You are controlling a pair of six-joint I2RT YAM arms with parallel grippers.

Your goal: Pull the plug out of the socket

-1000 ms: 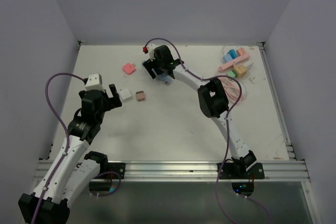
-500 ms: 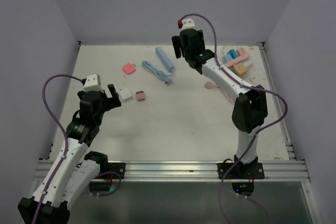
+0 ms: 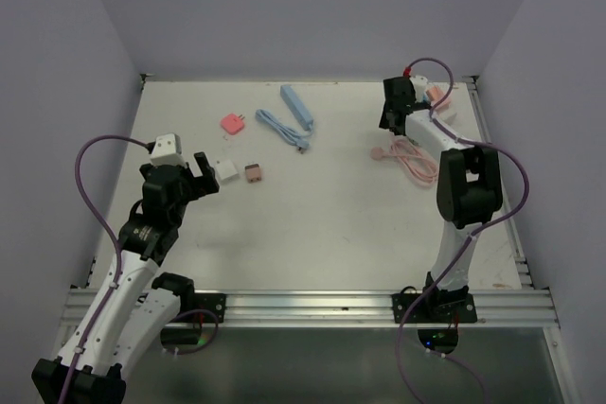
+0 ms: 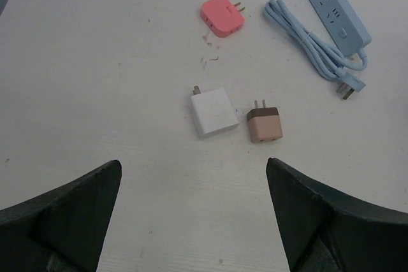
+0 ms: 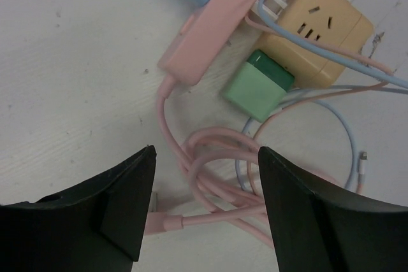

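A pile of sockets lies at the table's back right. In the right wrist view a pink power strip (image 5: 217, 23) lies beside a yellow socket cube (image 5: 315, 30). A green plug (image 5: 258, 85) sits against the cube's near side, and a white plug (image 5: 271, 4) shows between strip and cube. My right gripper (image 5: 205, 151) is open and empty above the coiled pink cable (image 5: 217, 176), just short of the green plug; it also shows in the top view (image 3: 396, 111). My left gripper (image 3: 202, 174) is open and empty at the left.
A blue power strip (image 4: 335, 7) with its cable, a pink adapter (image 4: 222, 16), a white adapter (image 4: 213, 112) and a brown adapter (image 4: 264, 125) lie ahead of the left gripper (image 4: 193, 164). Thin blue and pink cables (image 5: 344, 138) loop by the pile. Walls close the table's sides.
My right arm has swung from the blue power strip at the back middle to the back right, over the socket pile. The left arm has hardly moved.
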